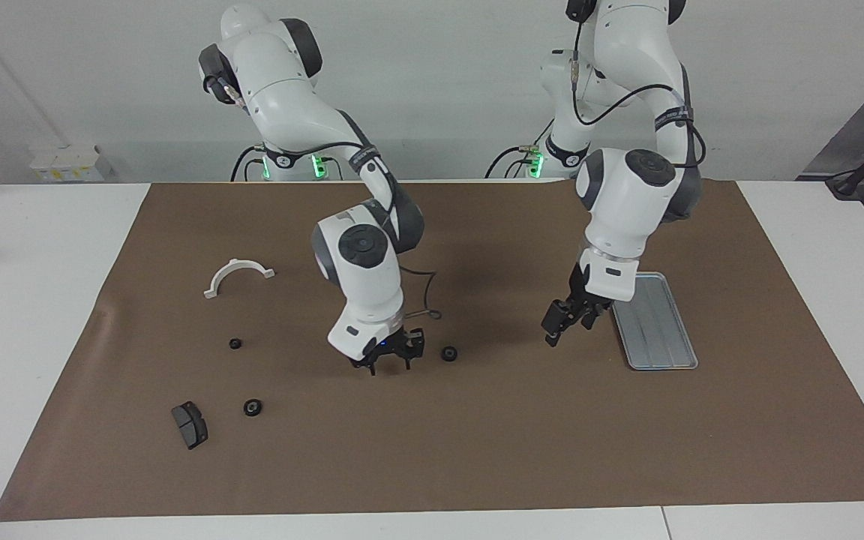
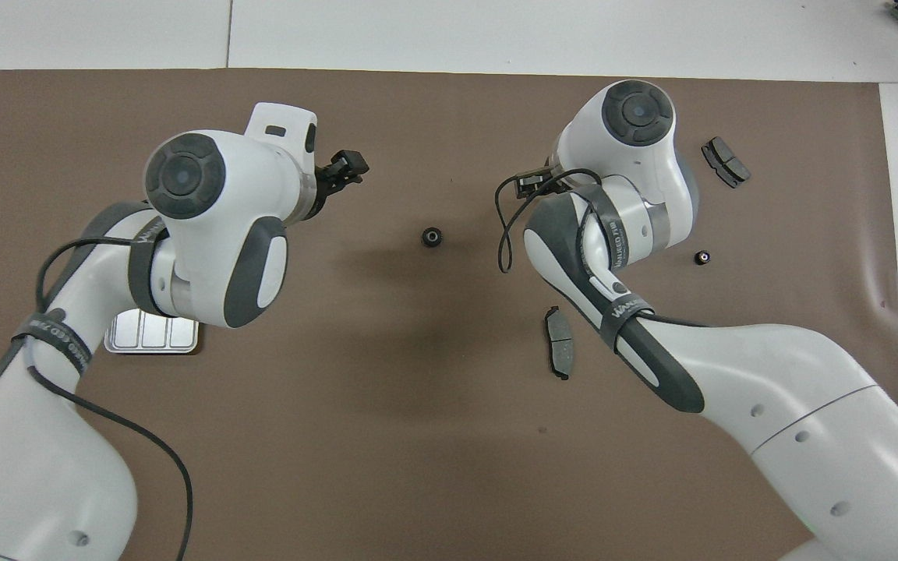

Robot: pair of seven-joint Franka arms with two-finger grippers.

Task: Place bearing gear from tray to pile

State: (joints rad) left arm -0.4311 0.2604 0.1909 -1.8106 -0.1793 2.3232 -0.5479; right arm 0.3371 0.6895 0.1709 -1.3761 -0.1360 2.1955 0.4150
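Note:
One bearing gear [image 1: 448, 352] [image 2: 432, 236], small, black and round, lies on the brown mat mid-table. My right gripper [image 1: 388, 366] hangs low beside it, toward the right arm's end, open and empty. My left gripper [image 1: 561, 328] [image 2: 344, 167] is open and empty, raised over the mat beside the silver tray [image 1: 661, 366] [image 2: 153, 341], which holds nothing. The pile at the right arm's end has a white bracket [image 1: 238, 276], two more gears [image 1: 235, 343] [image 1: 252, 407] and a dark brake pad [image 1: 189, 424] [image 2: 726, 161].
A second brake pad [image 2: 560, 352] lies nearer to the robots, under the right arm's forearm. The left arm covers most of the tray in the overhead view. White tabletop borders the mat.

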